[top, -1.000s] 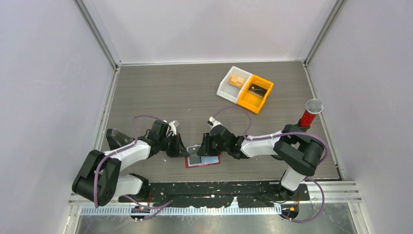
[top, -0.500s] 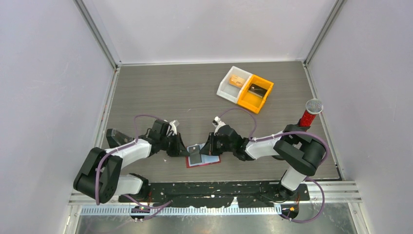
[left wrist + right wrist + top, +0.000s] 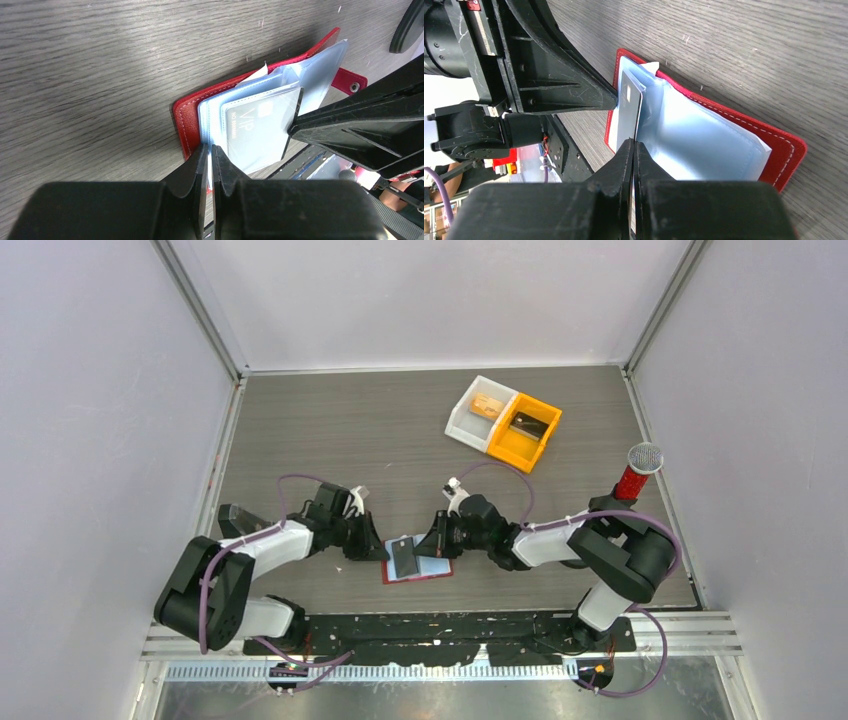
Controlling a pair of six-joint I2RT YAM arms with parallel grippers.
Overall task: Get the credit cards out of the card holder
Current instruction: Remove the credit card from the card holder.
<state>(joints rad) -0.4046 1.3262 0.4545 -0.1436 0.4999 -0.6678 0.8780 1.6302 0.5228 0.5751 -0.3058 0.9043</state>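
Right gripper [image 3: 634, 147] is clenched on the free edge of a grey VIP card [image 3: 252, 132], which sits in a clear sleeve and stands tilted up off the open card holder [image 3: 182, 120]. Opposite it, the left gripper [image 3: 210, 152] is pinched tight on the pale blue-grey lining at the holder's other edge, its fingers all but meeting with the thin plastic between them. The two grippers face each other closely across the holder. The red card holder lies open on the grey wood-grain tabletop [image 3: 100, 75], near the front edge and between the two arms. Its blue-grey sleeves are fanned upward, a red snap tab [image 3: 351, 82] sticks out at one side, and a white paper corner [image 3: 257, 74] peeks from behind the sleeves. Well apart, toward the far right of the tabletop, a white bin [image 3: 460, 428] and an orange bin [image 3: 512, 458] stand touching side by side. A tan card [image 3: 489, 405] lies in the white one and a dark flat piece [image 3: 528, 424] in the orange one. A red-handled object [image 3: 632, 483] with a grey mesh head stands upright by the right wall.
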